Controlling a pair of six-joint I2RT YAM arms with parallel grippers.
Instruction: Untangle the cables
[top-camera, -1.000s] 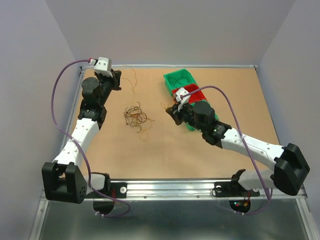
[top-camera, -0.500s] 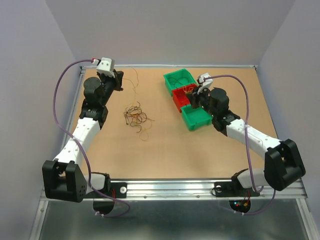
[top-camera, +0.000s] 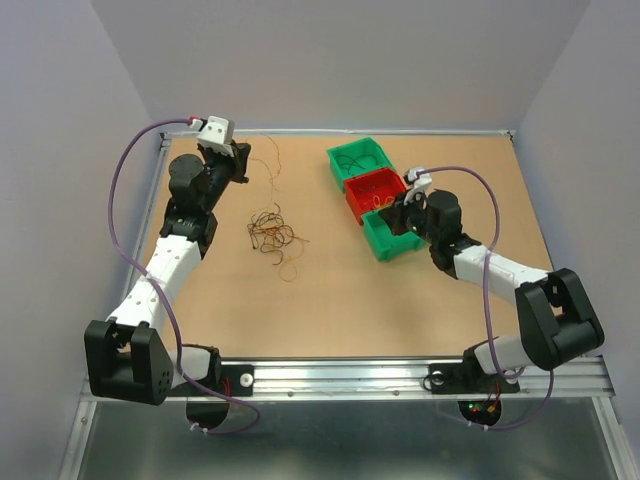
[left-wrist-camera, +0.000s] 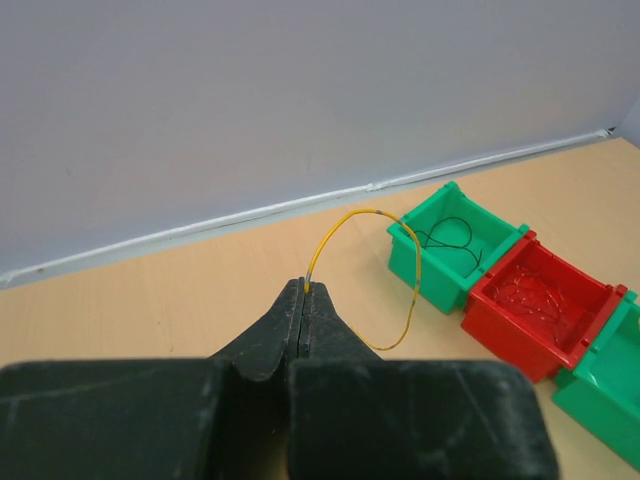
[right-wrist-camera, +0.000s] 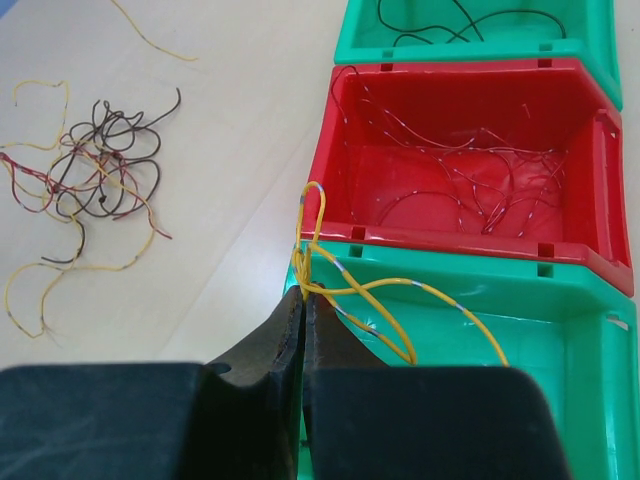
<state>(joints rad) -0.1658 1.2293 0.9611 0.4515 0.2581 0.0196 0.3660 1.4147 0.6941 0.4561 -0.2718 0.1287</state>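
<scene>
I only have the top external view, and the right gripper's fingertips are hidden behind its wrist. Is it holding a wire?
Observer: Yes. The right wrist view shows the right gripper shut on a looped yellow wire, with the loops over the near green bin.
Operator: And the left gripper, anything in it?
Observer: The left gripper is shut on an arched yellow wire, plain in its wrist view.
Operator: What's in the red bin?
Observer: The red bin holds thin reddish wires, spread across its floor.
</scene>
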